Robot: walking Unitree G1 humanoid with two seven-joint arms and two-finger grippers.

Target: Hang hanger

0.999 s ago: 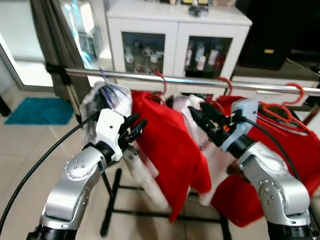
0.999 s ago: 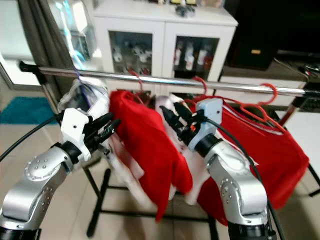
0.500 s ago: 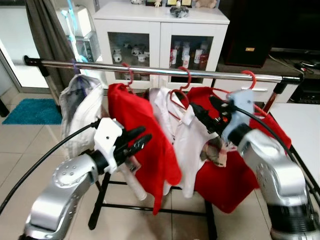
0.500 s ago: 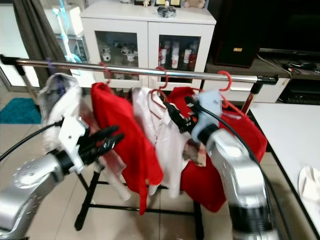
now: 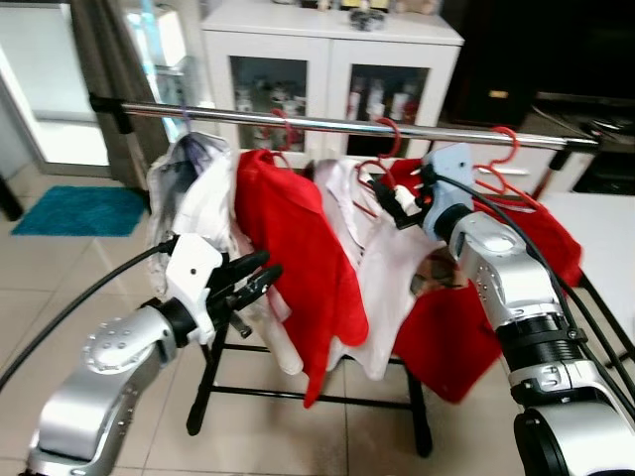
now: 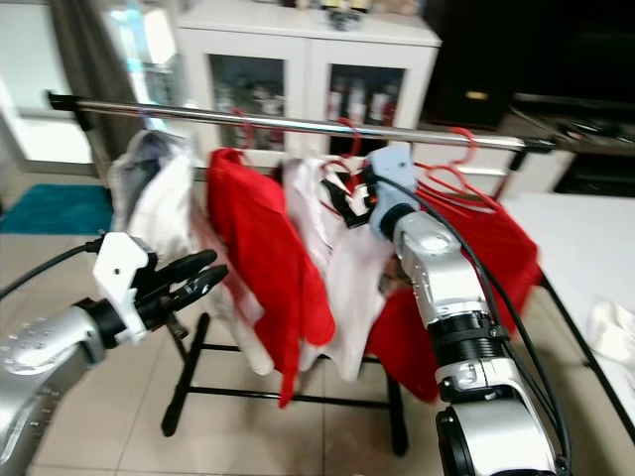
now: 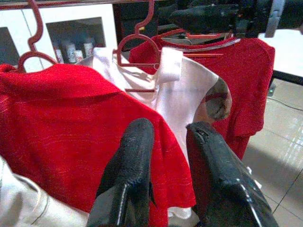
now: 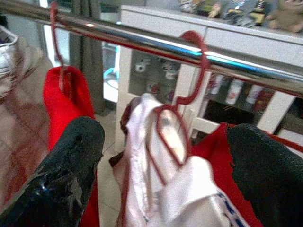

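- Currently our right gripper (image 5: 389, 201) is raised to the collar of the white shirt (image 5: 382, 268), just below the chrome rail (image 5: 327, 123); in the right wrist view its two fingers (image 8: 66, 161) stand wide apart with the collar and hanger between them.
- The task's red hanger (image 8: 182, 101) carries that white shirt, and its hook is over the rail, between the red shirt (image 5: 298, 258) on our left and the other red garment (image 5: 466, 327) on our right. We judge the hanging step done, or close to it.
- We read the spread jaws as a release posture: the rail bears the hanger's weight, so no grip is needed.
- Our left gripper (image 5: 250, 281) sits lower, out in front of the red shirt; the left wrist view shows its fingers (image 7: 128, 179) a narrow gap apart, gripping nothing. It appears to be on standby, kept off the garments.
- A pale garment (image 5: 189, 198) hangs at the rail's left end, well clear of both grippers.
- Risk: the right fingers could snag the collar on withdrawal.
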